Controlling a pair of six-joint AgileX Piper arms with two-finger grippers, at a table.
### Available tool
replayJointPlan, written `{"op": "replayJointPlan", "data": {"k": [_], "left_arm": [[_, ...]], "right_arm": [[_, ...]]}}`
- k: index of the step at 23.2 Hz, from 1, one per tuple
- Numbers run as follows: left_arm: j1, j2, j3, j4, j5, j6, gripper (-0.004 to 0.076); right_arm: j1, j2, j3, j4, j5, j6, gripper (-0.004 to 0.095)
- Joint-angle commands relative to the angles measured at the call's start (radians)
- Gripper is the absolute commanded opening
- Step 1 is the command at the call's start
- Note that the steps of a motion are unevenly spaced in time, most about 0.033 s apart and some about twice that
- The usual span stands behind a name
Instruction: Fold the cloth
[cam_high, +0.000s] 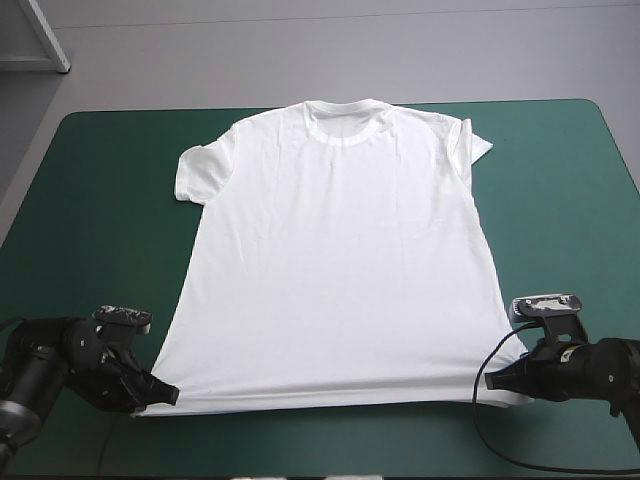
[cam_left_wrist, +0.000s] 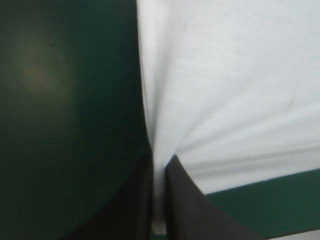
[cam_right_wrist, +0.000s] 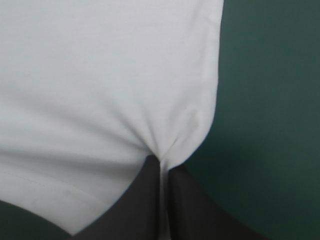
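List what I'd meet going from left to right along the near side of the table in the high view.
left hand, shut on the T-shirt's near left corner → T-shirt, spread flat → right hand, shut on its near right corner

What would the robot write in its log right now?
cloth: T-shirt spread flat, collar far | left tool: shut on near-left hem corner | right tool: shut on near-right hem corner | fold: not begun
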Motion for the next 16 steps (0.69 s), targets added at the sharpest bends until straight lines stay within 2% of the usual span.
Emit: {"op": "replayJointPlan", "data": {"k": [1, 5, 9, 11, 12, 13, 16], "left_arm": [[0.005, -0.059, 0.016, 0.030, 0.011, 0.000, 0.0019], [0.005, -0.062, 0.020, 0.023, -0.011, 0.005, 0.0019], [0.005, -0.062, 0.020, 0.020, -0.026, 0.007, 0.0036], [0.005, -0.062, 0.020, 0.005, -0.031, 0.013, 0.0139], [0.005, -0.062, 0.020, -0.001, -0.030, 0.016, 0.0167], [0.005, -0.062, 0.020, -0.012, -0.030, 0.018, 0.0235], [0.005, -0.062, 0.020, -0.020, -0.025, 0.018, 0.0339]], "right_arm": [[-0.014, -0.011, -0.022, -0.044, 0.036, -0.008, -0.0017], [-0.014, -0.011, -0.022, -0.039, 0.032, -0.007, -0.0014], [-0.014, -0.011, -0.022, -0.034, 0.040, -0.007, 0.0086], [-0.014, -0.011, -0.022, -0.016, 0.040, -0.007, 0.0223], [-0.014, -0.011, -0.022, -0.012, 0.040, -0.007, 0.0257], [-0.014, -0.011, -0.022, -0.005, 0.040, -0.007, 0.0283], [-0.014, -0.011, -0.022, 0.009, 0.038, -0.007, 0.0301]]}}
